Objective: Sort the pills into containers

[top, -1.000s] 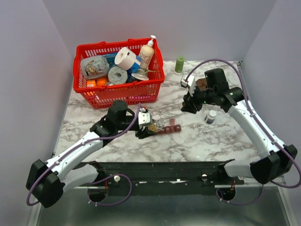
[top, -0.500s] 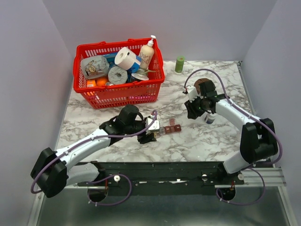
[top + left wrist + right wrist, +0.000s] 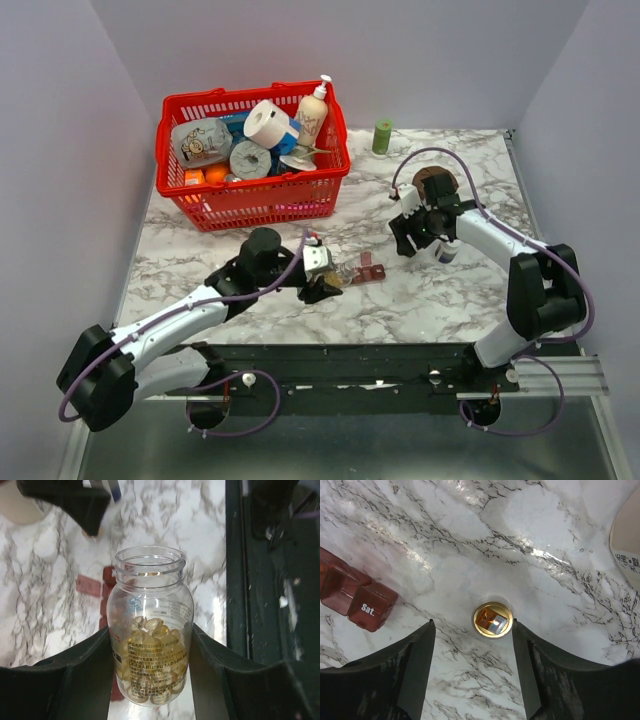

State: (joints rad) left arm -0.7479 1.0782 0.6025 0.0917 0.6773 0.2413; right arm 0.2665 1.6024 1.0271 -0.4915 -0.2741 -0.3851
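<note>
My left gripper [image 3: 327,282] [image 3: 151,630] is shut on a small clear bottle [image 3: 341,274] [image 3: 149,587]. The bottle is uncapped and holds several yellowish-amber pills [image 3: 156,647]. It is tipped towards the dark maroon strip of compartments [image 3: 366,272] [image 3: 107,576], which lies on the marble just beyond it. My right gripper [image 3: 404,238] [image 3: 472,626] is open and low over the table. A small round gold-rimmed cap [image 3: 492,619] lies on the marble between its fingertips. The strip's "Sat." end [image 3: 371,607] is to its left.
A red basket [image 3: 252,197] of goods stands at the back left. A green cylindrical cap [image 3: 382,136] stands at the back. A dark white-capped bottle [image 3: 447,249] and a round brown thing [image 3: 433,181] sit by the right arm. The black base rail [image 3: 350,358] runs along the near edge.
My right gripper has come nearer and lower, to just right of the strip. My left arm has shifted a little with the bottle still in it.
</note>
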